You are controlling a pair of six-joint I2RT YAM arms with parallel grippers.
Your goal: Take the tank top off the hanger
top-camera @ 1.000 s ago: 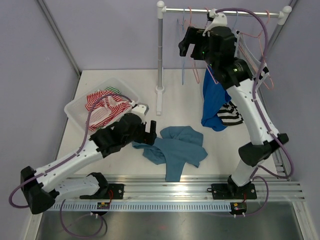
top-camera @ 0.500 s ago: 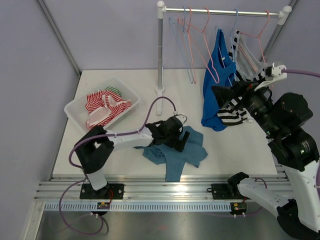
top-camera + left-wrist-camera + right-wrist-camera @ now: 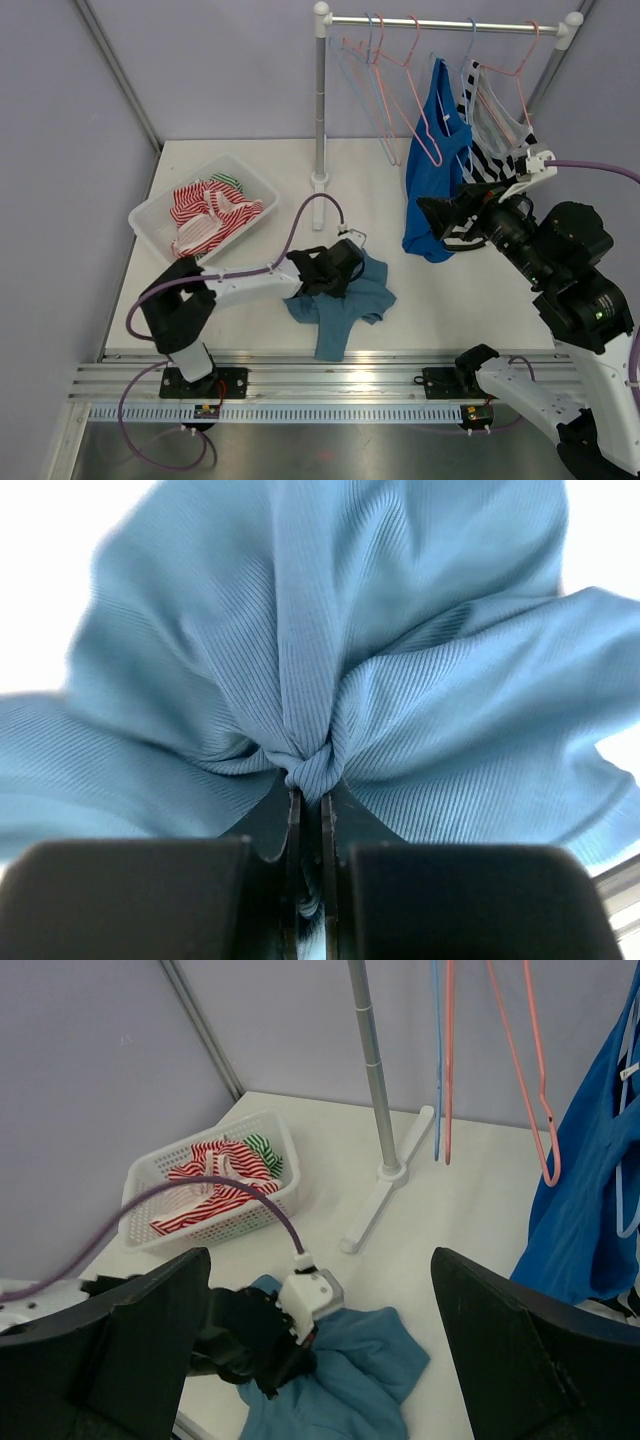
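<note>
A light teal tank top (image 3: 350,303) lies crumpled on the white table (image 3: 240,170), off any hanger. My left gripper (image 3: 335,272) is shut on a bunched fold of the teal tank top (image 3: 400,670), which spreads above the left gripper (image 3: 311,795) in its wrist view. My right gripper (image 3: 440,213) hangs open and empty in the air beside a royal blue tank top (image 3: 430,170) that is on a hanger on the rail (image 3: 450,24). The right gripper (image 3: 320,1260) looks down on the teal tank top (image 3: 355,1375) and the blue tank top (image 3: 590,1190).
A black-and-white striped top (image 3: 478,160) hangs right of the blue one. Empty pink and blue hangers (image 3: 385,90) hang left of it. The rack pole (image 3: 320,100) stands mid-table. A white basket (image 3: 150,215) with red-striped clothes sits at the left.
My left gripper reached the teal tank top, shut on a fold and drew it left, bunching it. My right arm left the rail and now sits nearer the front, at the right.
</note>
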